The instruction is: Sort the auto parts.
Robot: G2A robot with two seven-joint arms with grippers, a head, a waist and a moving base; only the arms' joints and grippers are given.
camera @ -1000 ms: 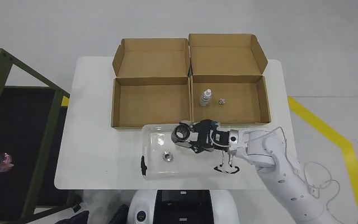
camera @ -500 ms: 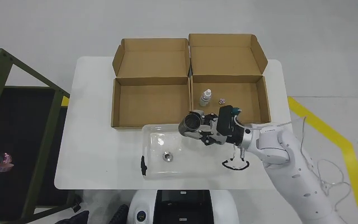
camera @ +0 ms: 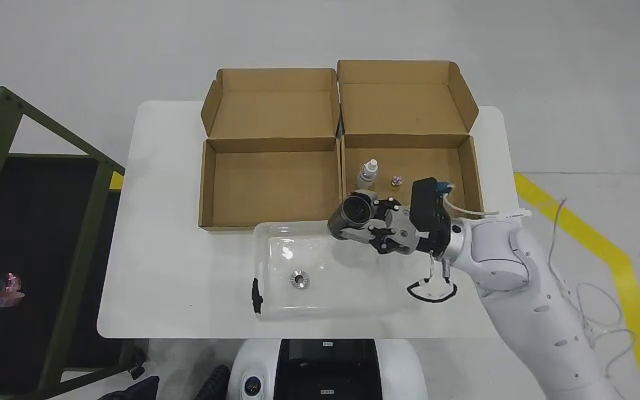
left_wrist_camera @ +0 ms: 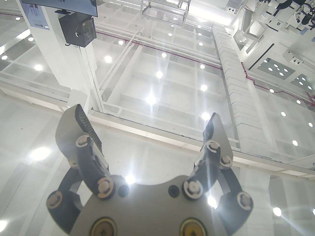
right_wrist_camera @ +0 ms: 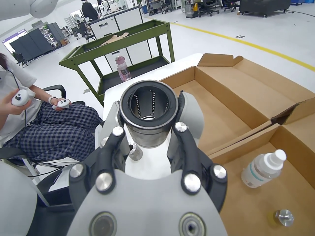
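Quick count from where I'm standing: two open cardboard boxes side by side at the back of the white table [camera: 160, 250], the left box [camera: 268, 188] bare inside and the right box [camera: 435, 185] holding one white bottle [camera: 368, 174] standing upright and one little round metal part [camera: 396, 181] just beside it. In front of them is one clear tray [camera: 340, 292] with one small round metal piece [camera: 298, 279] in it and one small black bit [camera: 256, 295] at its left edge. The part in play is a single bearing sleeve [camera: 350, 211] — a stubby steel cylinder with black rims, hollow, with rows of tiny balls running down the bore. The right gripper [camera: 358, 218] has its fingers clamped on the barrel from both sides, open end facing up, held in the air over the far edge of the tray, right by the near-left corner of the right box. A second ago that same sleeve was lower and further in over the tray, so the arm has carried it back and to the right toward the boxes; the tray bits, the bottle and the small part haven't budged. The left gripper [left_wrist_camera: 146, 121] is aimed up at the ceiling — fingers spread wide, nothing between them.
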